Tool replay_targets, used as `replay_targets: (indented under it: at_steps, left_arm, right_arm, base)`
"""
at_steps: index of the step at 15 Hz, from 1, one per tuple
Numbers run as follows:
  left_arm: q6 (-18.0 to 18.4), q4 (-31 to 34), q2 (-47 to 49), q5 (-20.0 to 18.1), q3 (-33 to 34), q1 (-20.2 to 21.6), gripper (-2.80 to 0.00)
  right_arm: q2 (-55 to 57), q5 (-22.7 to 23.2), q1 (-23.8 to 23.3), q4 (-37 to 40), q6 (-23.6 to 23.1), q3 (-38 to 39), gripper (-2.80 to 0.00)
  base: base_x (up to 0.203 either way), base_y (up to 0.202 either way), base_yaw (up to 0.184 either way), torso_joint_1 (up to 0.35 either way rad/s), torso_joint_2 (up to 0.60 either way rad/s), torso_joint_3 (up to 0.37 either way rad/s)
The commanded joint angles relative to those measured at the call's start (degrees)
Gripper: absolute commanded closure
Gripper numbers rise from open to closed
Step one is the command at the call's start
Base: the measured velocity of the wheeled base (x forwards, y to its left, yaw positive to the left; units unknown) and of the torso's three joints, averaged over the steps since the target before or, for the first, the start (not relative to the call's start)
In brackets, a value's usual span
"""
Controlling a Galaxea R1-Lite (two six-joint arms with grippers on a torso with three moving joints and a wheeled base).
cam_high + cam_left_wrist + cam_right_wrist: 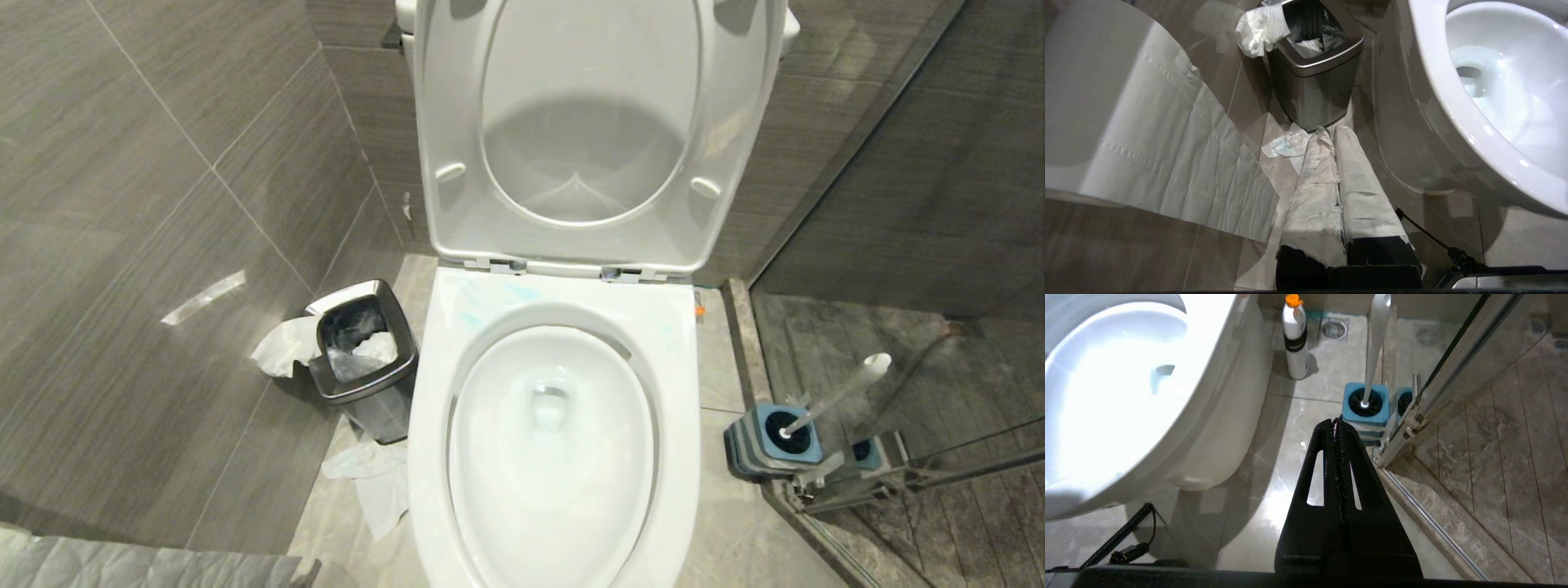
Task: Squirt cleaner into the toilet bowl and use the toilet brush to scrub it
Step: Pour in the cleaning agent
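The toilet bowl (pixel 429 425) stands open, white, with seat and lid raised against the wall. Faint teal smears of cleaner (pixel 482 300) mark the back of its rim. The toilet brush (pixel 841 390) leans in its blue square holder (pixel 759 449) on the floor right of the bowl, against the glass. Neither gripper shows in the head view. My right gripper (pixel 1335 421) is black and shut on nothing, its tips well short of the holder (pixel 1365 416) and brush handle (pixel 1375 347). My left gripper (pixel 1331 131), its fingers wrapped in white, is shut and empty beside the bowl (pixel 1437 94).
A steel waste bin (pixel 363 359) with tissue spilling out stands left of the bowl, with crumpled tissue (pixel 371 482) on the floor. A toilet-paper strip (pixel 1167 159) hangs near my left gripper. A white orange-capped bottle (pixel 1295 339), a floor drain (pixel 1334 328) and the shower glass frame (pixel 1453 359) are at the right.
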Motion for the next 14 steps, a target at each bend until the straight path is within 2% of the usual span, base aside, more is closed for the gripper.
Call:
replay_targets:
  at_steps: [1, 14]
  left_arm:
    - [-0.2, 0.1, 0.1, 0.1, 0.0, 0.0, 0.0]
    - [-0.1, 0.1, 0.1, 0.0, 0.0, 0.0, 0.0]
  right_arm:
    - [0.0, 0.0, 0.0, 0.0, 0.0, 0.0, 0.0]
    - [0.0, 0.0, 0.0, 0.0, 0.0, 0.0, 0.0]
  base:
    - [0.0, 0.0, 0.0, 0.001, 0.0, -0.198]
    - [0.0, 0.0, 0.0, 0.003, 0.0, -0.198]
